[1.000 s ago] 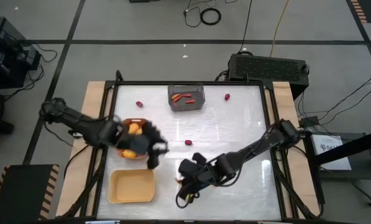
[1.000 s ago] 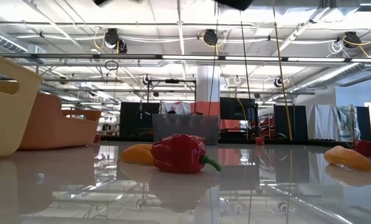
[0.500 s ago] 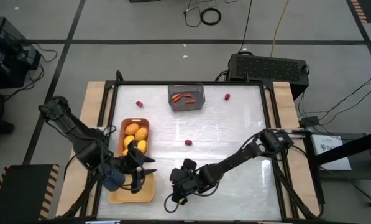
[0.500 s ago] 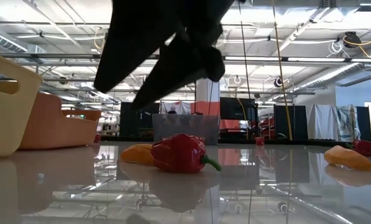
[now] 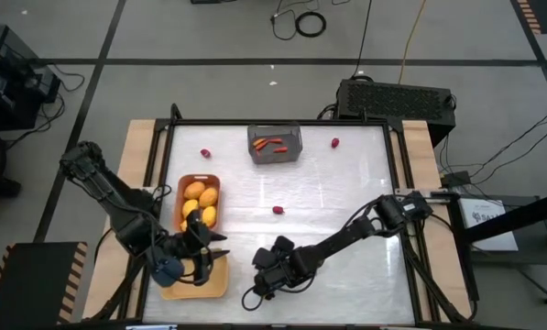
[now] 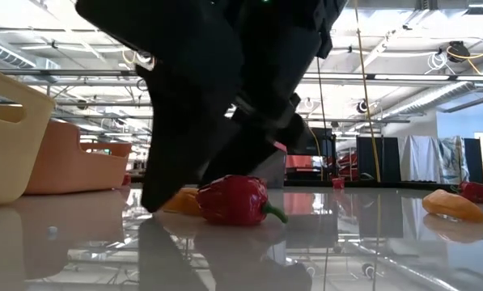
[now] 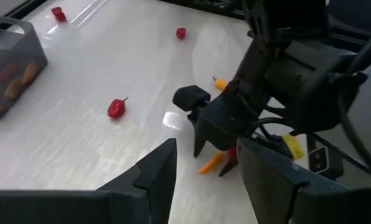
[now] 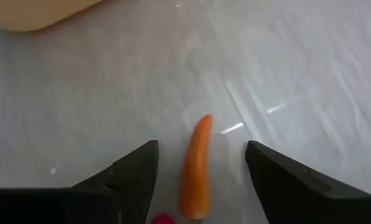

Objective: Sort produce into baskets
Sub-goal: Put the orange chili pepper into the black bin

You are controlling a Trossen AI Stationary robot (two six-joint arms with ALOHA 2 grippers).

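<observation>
Right wrist view: orange carrot (image 8: 196, 169) lies between the open right claw (image 8: 201, 180) fingers

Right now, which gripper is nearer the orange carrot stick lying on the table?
Right. The right gripper straddles the carrot stick with open fingers; the left gripper hovers over the pale yellow tray, off to the side.

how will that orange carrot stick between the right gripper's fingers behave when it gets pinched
The carrot stick looks slim, tapered and rounded, so it may roll or pivot on the glossy table. It looks rigid, likely keeping shape. The open right gripper straddles it, so squeezing near its middle seems safest.
</observation>
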